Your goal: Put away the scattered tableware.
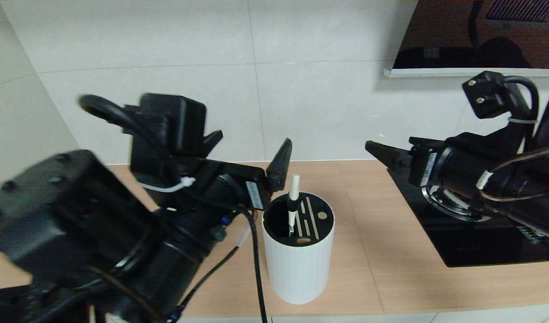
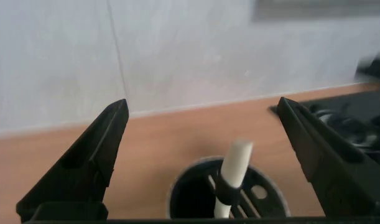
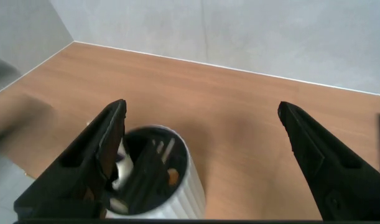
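Above the white holder (image 1: 299, 264) on the table (image 1: 382, 251), with the white-handled utensil (image 1: 294, 197) standing in its slot, the released left claw (image 2: 202, 107) could clip that handle and topple the holder; the right claw (image 3: 201, 107) is likewise released.

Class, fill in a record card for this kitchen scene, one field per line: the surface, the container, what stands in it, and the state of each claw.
surface: wooden counter with a black hob at the right
holder: white, ribbed, upright on the counter, with a dark slotted top
utensil: white handle with a black band, standing in the holder; type cannot be told
left claw: open, just above the holder, gripping nothing
right claw: open, empty, at the hob side, apart from the holder
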`<state>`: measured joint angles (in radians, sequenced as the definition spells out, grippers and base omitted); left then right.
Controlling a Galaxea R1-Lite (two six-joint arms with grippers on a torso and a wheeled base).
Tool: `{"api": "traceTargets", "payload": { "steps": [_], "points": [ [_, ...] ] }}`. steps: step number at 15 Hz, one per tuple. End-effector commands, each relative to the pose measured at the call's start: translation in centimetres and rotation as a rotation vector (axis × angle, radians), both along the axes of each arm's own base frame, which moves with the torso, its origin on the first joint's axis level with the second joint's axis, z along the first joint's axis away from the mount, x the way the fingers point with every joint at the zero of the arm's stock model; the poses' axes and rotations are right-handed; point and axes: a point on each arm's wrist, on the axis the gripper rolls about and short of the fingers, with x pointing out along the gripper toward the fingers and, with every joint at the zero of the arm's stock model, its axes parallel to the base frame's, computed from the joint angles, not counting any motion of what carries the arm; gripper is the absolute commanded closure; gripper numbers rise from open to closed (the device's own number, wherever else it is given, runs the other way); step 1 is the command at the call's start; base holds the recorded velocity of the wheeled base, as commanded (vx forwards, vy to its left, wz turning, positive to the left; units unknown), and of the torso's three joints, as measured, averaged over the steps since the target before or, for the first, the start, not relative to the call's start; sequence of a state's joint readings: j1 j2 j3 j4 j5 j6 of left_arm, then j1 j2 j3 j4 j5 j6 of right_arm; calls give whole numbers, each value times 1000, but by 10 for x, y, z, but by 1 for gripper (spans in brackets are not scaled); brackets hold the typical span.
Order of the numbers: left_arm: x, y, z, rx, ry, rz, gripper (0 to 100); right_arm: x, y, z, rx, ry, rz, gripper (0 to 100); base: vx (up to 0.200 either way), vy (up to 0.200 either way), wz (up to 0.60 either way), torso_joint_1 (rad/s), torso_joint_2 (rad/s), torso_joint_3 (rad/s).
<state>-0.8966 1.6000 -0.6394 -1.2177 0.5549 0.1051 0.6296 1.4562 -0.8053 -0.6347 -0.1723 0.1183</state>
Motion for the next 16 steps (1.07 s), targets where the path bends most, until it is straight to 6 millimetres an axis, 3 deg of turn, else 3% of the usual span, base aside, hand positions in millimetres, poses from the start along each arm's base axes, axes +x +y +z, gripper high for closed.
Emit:
{"api": "traceTargets", "payload": {
  "steps": [1,2,3,7,8,10,13,16],
  "points": [
    [-25,59,44,-84,-134,11,0,-44,-50,10,48,-75,-78,0,0,0,0,0,0,0],
    [-26,62,44,-88,-138,19,0,-48,-54,10,52,-81,-84,0,0,0,0,0,0,0],
    [-41,92,46,-94,-158,79,0,-74,-80,8,75,-124,-141,0,0,0,0,0,0,0],
    [-91,158,41,-47,-130,240,0,-133,-120,-6,101,-200,-241,0,0,0,0,0,0,0],
    [-98,164,41,-44,-129,259,0,-140,-125,-6,104,-211,-262,0,0,0,0,0,0,0],
    [-136,193,36,-15,-118,361,0,-191,-145,-18,81,-240,-323,0,0,0,0,0,0,0],
    [-180,212,27,-8,-132,485,0,-235,-156,-37,26,-281,-435,0,0,0,0,0,0,0],
    [-225,220,12,4,-162,563,0,-261,-156,-48,-29,-335,-528,0,0,0,0,0,0,0]
  ]
}}
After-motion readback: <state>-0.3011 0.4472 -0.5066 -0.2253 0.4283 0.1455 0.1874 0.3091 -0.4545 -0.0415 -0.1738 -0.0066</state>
